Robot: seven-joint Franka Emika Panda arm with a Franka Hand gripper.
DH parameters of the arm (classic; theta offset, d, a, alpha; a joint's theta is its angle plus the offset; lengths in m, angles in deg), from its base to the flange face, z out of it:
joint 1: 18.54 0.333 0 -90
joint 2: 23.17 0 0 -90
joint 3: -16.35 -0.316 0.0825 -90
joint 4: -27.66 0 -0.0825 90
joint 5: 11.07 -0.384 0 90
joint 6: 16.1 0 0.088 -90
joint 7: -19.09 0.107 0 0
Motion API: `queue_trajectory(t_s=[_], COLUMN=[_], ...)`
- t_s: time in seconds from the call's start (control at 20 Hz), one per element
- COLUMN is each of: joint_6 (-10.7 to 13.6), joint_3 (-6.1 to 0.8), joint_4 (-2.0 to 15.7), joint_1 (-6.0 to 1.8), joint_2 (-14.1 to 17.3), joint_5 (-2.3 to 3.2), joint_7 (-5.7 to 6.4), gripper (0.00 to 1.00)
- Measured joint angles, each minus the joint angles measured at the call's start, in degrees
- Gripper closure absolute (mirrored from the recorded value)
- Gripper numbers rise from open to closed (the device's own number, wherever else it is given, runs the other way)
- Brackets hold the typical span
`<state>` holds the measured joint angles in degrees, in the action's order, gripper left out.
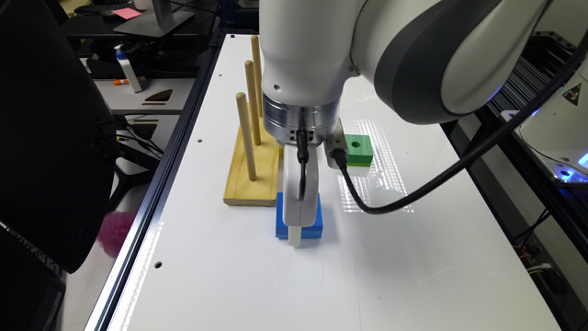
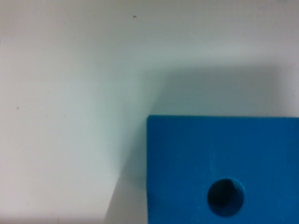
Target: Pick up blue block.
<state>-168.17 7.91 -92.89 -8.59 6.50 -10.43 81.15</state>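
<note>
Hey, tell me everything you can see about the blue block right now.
The blue block is bright blue, flat and square, matte like painted wood, with a round hole through its top, clear in the wrist view. It lies flat on the white table, beside the wooden peg stand's near end. The gripper stands over it, hiding its middle.
</note>
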Motion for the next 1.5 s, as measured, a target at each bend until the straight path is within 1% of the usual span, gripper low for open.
queue_trajectory(t_s=[0.5, 0.6, 0.65, 0.85, 1.0, 1.2, 1.4, 1.5], joint_6=[0.16, 0.50, 0.99, 4.89, 6.59, 9.73, 11.03, 12.75], joint_3=[0.04, 0.06, 0.06, 0.06, 0.05, 0.02, 0.00, -0.05], joint_4=[-0.01, -0.02, -0.02, -0.06, -0.09, -0.10, -0.10, -0.07], joint_1=[0.00, -0.01, -0.01, -0.01, -0.01, 0.00, 0.00, 0.00], joint_2=[-0.03, -0.50, -1.10, -4.56, -6.36, -9.41, -10.98, -12.83], joint_5=[0.00, 0.00, 0.00, 0.00, 0.00, 0.00, 0.00, -0.03], joint_7=[0.00, 0.00, 0.00, 0.00, 0.00, 0.01, 0.01, 0.01], gripper=[1.00, 1.00, 1.00, 1.00, 1.00, 1.00, 1.00, 1.00])
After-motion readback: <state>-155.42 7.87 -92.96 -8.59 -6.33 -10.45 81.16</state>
